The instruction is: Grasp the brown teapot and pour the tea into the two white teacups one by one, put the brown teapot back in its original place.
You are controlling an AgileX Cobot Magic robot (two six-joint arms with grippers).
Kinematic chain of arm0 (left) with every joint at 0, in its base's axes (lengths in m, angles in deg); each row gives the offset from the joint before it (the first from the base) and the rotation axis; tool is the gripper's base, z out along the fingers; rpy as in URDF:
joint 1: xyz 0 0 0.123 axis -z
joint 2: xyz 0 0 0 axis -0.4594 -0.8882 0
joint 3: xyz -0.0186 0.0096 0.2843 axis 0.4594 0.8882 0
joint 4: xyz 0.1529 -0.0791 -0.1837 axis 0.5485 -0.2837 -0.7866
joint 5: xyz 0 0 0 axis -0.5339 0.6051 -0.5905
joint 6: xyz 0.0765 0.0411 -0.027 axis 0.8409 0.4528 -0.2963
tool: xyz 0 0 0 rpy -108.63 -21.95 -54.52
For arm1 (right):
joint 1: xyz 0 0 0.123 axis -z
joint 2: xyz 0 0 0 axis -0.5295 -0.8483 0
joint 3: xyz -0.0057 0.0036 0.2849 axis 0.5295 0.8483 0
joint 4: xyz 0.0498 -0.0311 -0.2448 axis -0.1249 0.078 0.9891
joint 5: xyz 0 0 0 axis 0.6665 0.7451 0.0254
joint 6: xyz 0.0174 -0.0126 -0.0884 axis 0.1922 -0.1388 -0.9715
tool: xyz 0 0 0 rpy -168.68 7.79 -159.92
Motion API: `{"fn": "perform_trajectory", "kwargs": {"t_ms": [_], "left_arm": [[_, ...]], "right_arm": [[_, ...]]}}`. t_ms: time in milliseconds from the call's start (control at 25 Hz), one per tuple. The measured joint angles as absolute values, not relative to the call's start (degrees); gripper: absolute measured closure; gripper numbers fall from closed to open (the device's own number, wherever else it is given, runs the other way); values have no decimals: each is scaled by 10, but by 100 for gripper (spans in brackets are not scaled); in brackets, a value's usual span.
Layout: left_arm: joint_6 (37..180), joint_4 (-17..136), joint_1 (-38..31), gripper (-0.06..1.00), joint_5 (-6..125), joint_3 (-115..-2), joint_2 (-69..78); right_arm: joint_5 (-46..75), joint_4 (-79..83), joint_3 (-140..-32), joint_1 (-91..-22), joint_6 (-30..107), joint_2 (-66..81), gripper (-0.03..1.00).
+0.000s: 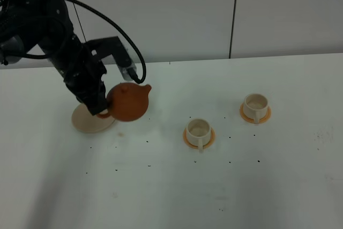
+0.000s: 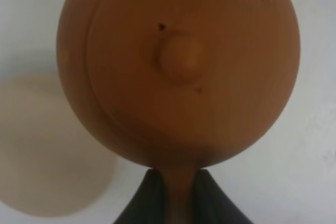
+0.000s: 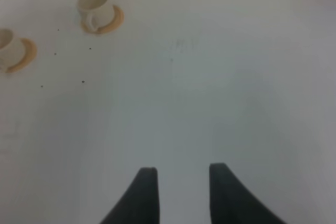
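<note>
Our left fingers [image 2: 140, 205] clamp the brown teapot [image 1: 128, 102] by its handle, raised beside the cream plate [image 1: 86, 123] at the bench's left; our right fingers [image 3: 143, 198] gape empty. We'd carry it level toward the nearer teacup [image 1: 199, 129].

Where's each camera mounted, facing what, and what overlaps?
Exterior high: mounted high, looks down at the table; only the left arm and left tool show.
Left wrist: looks down past the left tool onto the brown teapot lid, handle gripped; cream plate beside.
Right wrist: looks across the table toward the two teacups; open right tool shows.
Shared: brown teapot and cream plate in exterior and left wrist; two teacups in exterior and right wrist.
</note>
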State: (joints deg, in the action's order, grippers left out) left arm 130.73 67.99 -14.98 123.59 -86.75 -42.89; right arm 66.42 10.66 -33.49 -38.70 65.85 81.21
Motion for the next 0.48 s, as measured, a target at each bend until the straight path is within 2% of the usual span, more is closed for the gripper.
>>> {"fn": "perform_trajectory", "kwargs": {"t_ms": [240, 480], "left_arm": [[1291, 679, -138, 77, 1237, -945, -428], [1289, 680, -136, 77, 1236, -958, -430]], "right_arm": [[664, 105, -335, -387, 659, 812, 73], [664, 105, -335, -387, 659, 812, 73]]}}
